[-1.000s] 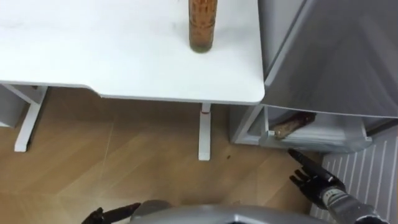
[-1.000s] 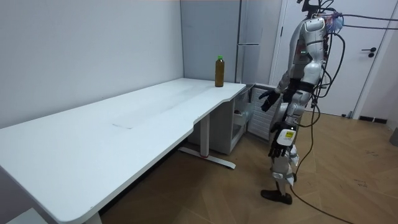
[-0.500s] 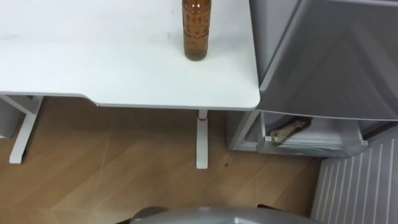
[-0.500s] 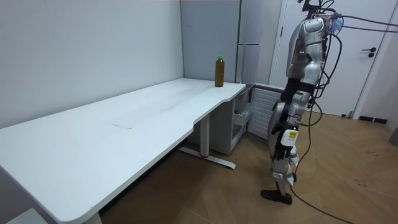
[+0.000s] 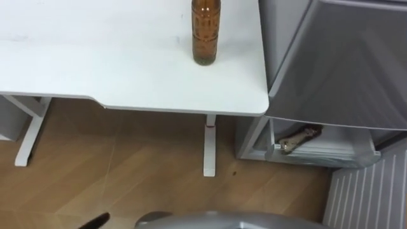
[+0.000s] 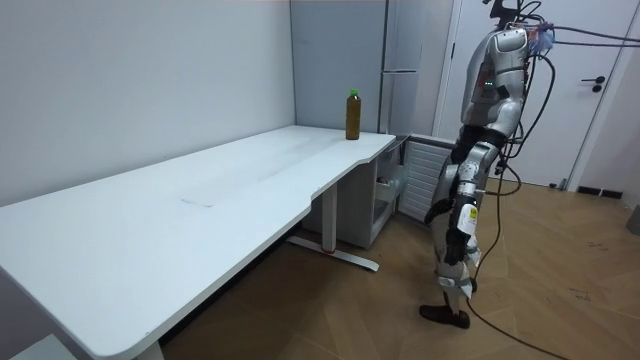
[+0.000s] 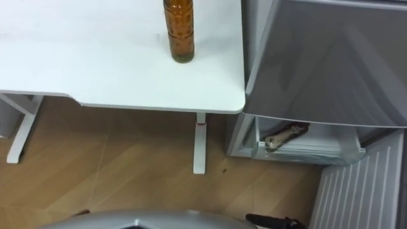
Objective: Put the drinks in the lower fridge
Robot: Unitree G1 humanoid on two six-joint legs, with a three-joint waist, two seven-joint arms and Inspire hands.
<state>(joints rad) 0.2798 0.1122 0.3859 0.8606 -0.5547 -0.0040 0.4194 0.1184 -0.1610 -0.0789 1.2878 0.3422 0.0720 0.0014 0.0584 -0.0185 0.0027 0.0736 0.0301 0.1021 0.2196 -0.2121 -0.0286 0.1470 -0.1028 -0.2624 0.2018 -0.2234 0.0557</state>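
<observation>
A brown drink bottle (image 5: pixel 206 35) with a green cap (image 6: pixel 352 93) stands upright near the right end of the white desk (image 5: pixel 95 57). Right of the desk is the grey fridge (image 5: pixel 343 57). Its lower compartment (image 5: pixel 318 147) is open, and the ribbed white door (image 5: pixel 369 197) is swung out. A brownish item (image 5: pixel 299 138) lies inside. The tip of my left hand (image 5: pixel 95 222) pokes in at the bottom edge, fingers straight and empty. My right hand (image 7: pixel 273 222) lies low at the bottom edge, open and holding nothing. Both are far from the bottle.
I stand on the wood floor (image 5: pixel 127 165) in front of the desk's corner and the fridge, arms hanging at my sides in the room view. A white desk leg (image 5: pixel 210 146) stands to the left of the fridge. A closed white door (image 6: pixel 600 100) is behind me.
My right hand, which reached out toward the open lower compartment, has dropped to my side. The left hand has also sunk lower. The bottle has not moved.
</observation>
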